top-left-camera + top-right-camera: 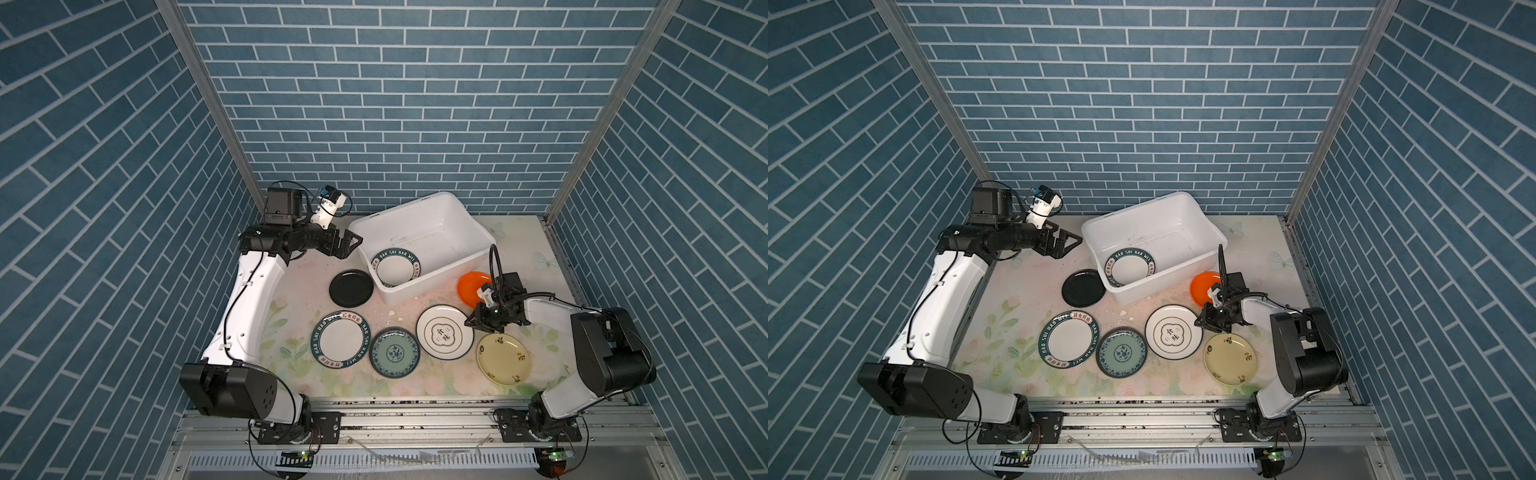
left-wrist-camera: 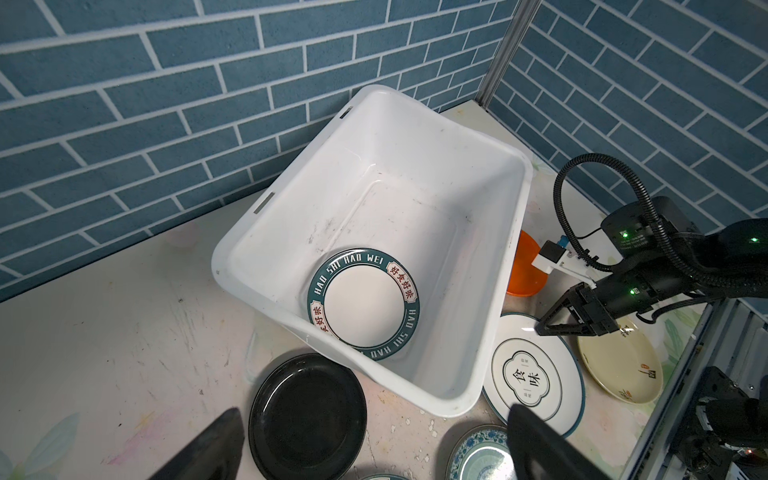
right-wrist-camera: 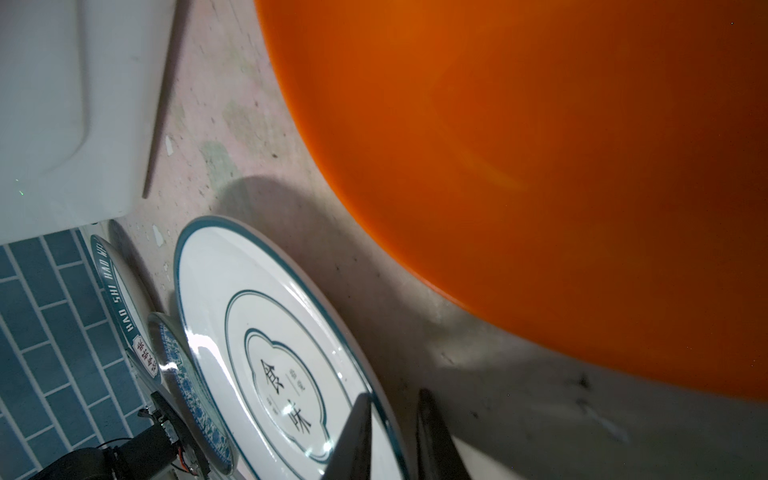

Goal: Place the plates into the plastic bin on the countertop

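Plastic bin (image 1: 432,232) at table (image 1: 415,386) rear, containing one lettered-rim plate (image 1: 395,268). On the table: black plate (image 1: 351,287), second lettered plate (image 1: 341,341), teal plate (image 1: 394,353), emblem plate (image 1: 442,336), cream plate (image 1: 503,359), orange plate (image 1: 471,286). Left gripper (image 1: 352,243) beside the bin, jaws released and empty; right gripper (image 1: 469,323) jaws narrowed astride the emblem plate's rim, grip cannot be told.
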Action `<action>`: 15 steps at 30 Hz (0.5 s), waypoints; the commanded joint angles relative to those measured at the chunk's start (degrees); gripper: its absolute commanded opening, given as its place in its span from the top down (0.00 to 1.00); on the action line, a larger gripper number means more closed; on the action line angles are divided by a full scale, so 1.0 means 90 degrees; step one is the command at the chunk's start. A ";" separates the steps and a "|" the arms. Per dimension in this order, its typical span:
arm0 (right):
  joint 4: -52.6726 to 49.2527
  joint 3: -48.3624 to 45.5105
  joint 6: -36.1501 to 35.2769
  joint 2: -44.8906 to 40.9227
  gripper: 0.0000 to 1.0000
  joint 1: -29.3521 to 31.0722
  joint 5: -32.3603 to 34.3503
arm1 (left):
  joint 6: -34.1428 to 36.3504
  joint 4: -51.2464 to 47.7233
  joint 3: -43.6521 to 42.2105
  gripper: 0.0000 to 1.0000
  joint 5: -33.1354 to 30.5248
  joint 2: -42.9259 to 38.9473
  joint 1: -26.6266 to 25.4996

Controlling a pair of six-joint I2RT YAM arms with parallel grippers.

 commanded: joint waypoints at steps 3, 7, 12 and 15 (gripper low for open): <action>0.0155 -0.0265 0.0172 -0.0055 0.84 -0.0020 0.0212 | -0.0078 -0.0072 0.0059 0.00 0.0125 0.0127 -0.0048; 0.0214 -0.0293 0.0221 -0.0121 0.87 -0.0020 0.0218 | -0.0100 -0.0063 0.0116 0.00 0.0134 0.0164 -0.0048; 0.0259 -0.0345 0.0251 -0.0245 0.89 -0.0020 0.0226 | -0.0139 -0.0029 0.0144 0.00 0.0159 0.0202 -0.0052; 0.0236 -0.0348 0.0259 -0.0345 0.91 -0.0025 0.0244 | -0.0149 -0.0029 0.0155 0.00 0.0163 0.0210 -0.0058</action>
